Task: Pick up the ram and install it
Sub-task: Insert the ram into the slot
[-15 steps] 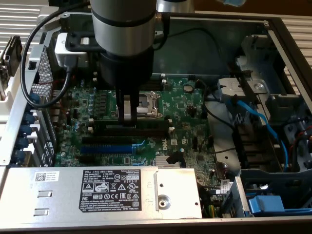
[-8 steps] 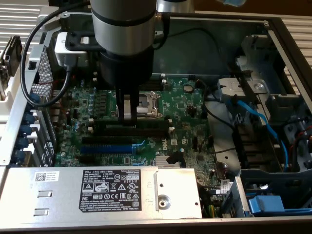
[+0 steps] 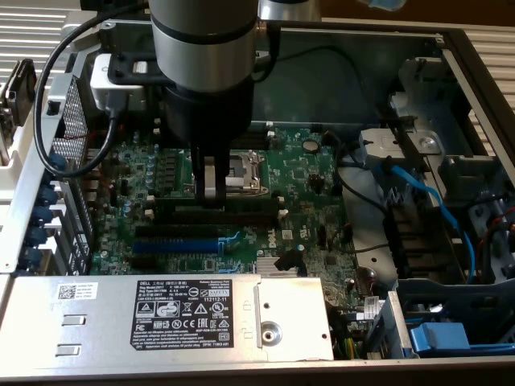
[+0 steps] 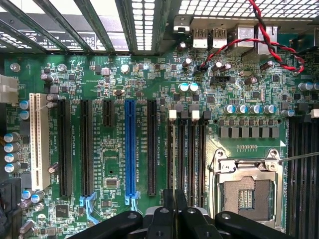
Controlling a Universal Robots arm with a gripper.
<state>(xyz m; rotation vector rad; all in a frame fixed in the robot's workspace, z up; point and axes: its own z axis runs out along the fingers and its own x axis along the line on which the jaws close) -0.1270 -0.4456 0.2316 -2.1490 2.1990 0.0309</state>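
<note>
One ram (image 3: 256,198) is under inspection. We record a long, thin, dark-green stick standing on its edge, roughly as long as the black memory slots (image 3: 233,215). It runs just beside the CPU socket (image 3: 241,171), along the socket's edge that faces the blue expansion slot (image 3: 177,242). This places it between the socket and the remaining black slots.

The gripper (image 3: 213,201) stands straight down beside the socket and meets the ram at about mid-length. We find the two fingers (image 3: 203,181) drawn close with only a slim gap, closed on the stick's upper edge. The ram extends out of them to both sides, parallel to the socket's near edge.

Some points we could not settle. The fingers cover the middle of the stick, and its chips cannot be made out. The arm (image 3: 205,48) hides the board beyond the socket. We cannot tell whether the ram's lower edge sits fully in a slot. In the wrist view the fingertips (image 4: 168,203) appear beside the socket, but the stick, seen edge-on, is hard to separate from the black slots.
</note>
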